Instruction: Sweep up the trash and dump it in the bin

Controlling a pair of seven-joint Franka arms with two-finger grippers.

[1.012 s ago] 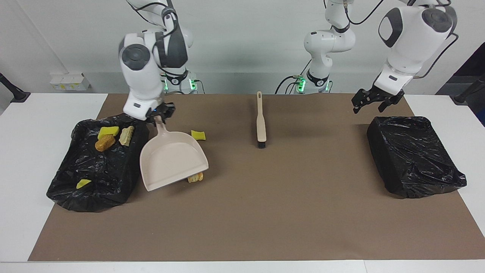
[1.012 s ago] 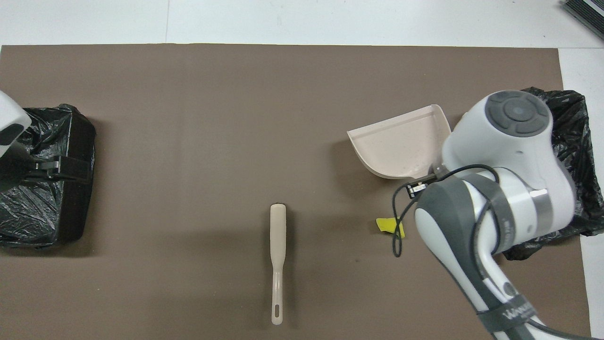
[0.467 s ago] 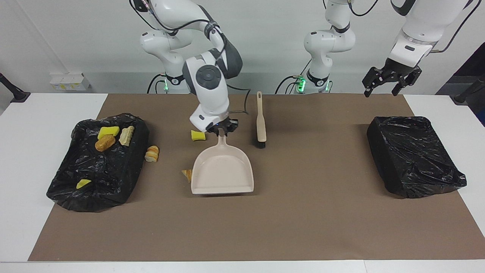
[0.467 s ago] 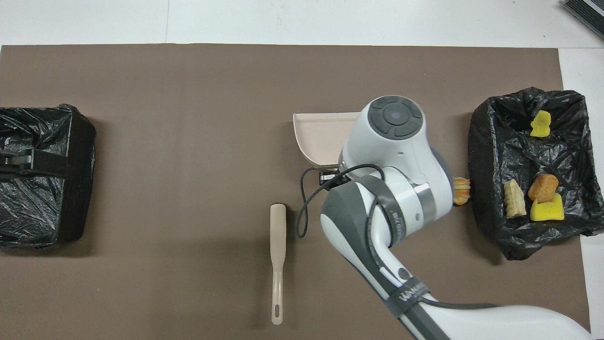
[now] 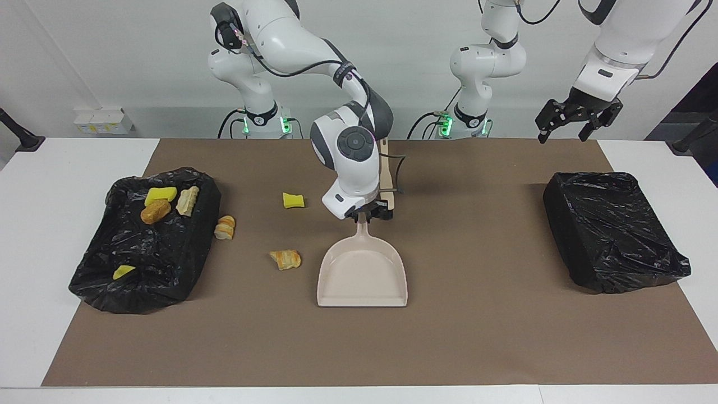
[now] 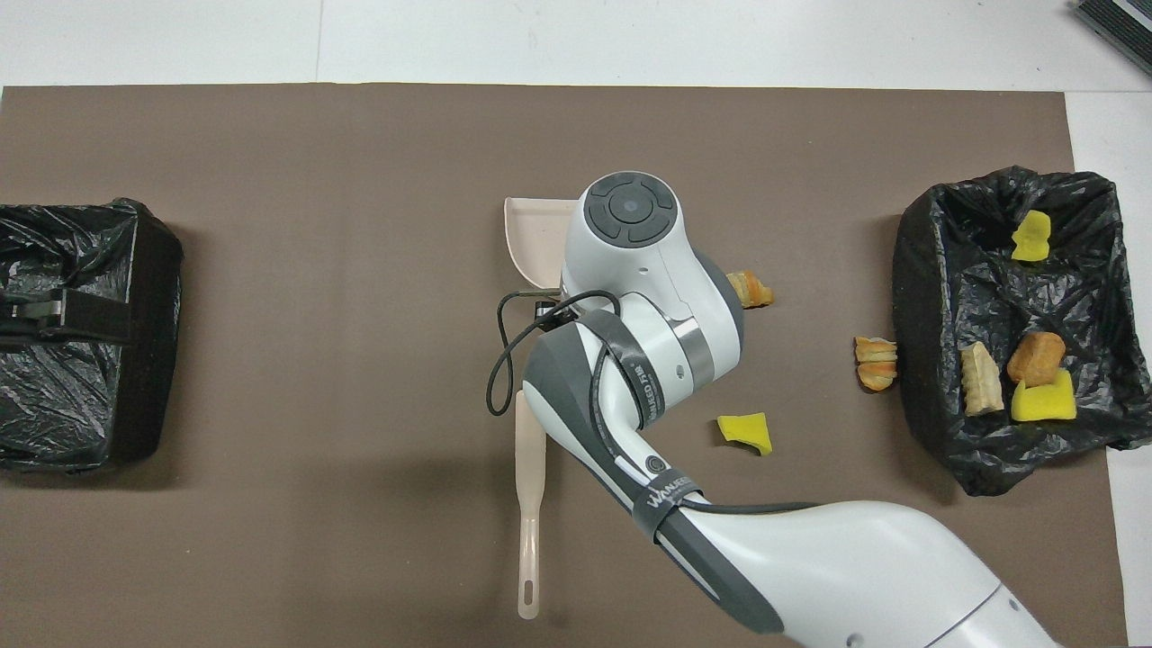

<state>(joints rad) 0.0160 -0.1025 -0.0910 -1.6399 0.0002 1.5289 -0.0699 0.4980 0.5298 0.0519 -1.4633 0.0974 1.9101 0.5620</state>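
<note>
My right gripper (image 5: 367,215) has its jaws pinching the dustpan (image 5: 362,275) handle at mid-desk (image 5: 477,336). Three trash bits (image 5: 285,259) lie between pan and bin (image 5: 90,286). My left gripper (image 5: 578,120) waits, jaws spread.

We see the right gripper (image 5: 367,216) closed on the handle of the beige dustpan (image 5: 363,274), which lies flat on the brown mat (image 5: 477,336). Bread pieces (image 5: 285,259) and a yellow sponge chunk (image 5: 293,200) lie loose beside the open bin (image 5: 168,280).
</note>
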